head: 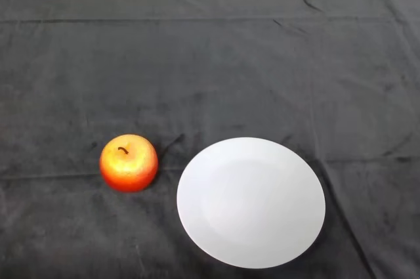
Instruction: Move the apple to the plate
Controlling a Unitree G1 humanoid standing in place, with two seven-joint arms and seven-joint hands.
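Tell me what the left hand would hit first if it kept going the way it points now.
No hand shows in the head view, so its line cannot be judged. Only the red-yellow apple and round white plate lie apart on the dark cloth.

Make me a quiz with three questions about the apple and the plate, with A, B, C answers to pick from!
1. Where is the apple?
A. On the plate
B. On the dark cloth, left of the plate
C. Behind the plate, at the far edge of the table

2. What colour is the plate?
A. White
B. Blue
C. Green

3. How is the apple standing?
A. Cut in half
B. On its side, stem pointing at the plate
C. Upright, stem on top

Answers:
1. B, the apple sits on the dark cloth just left of the plate, with a small gap between them.
2. A, the round plate is plain white with nothing on it.
3. C, the apple is whole and its short dark stem shows at the top.
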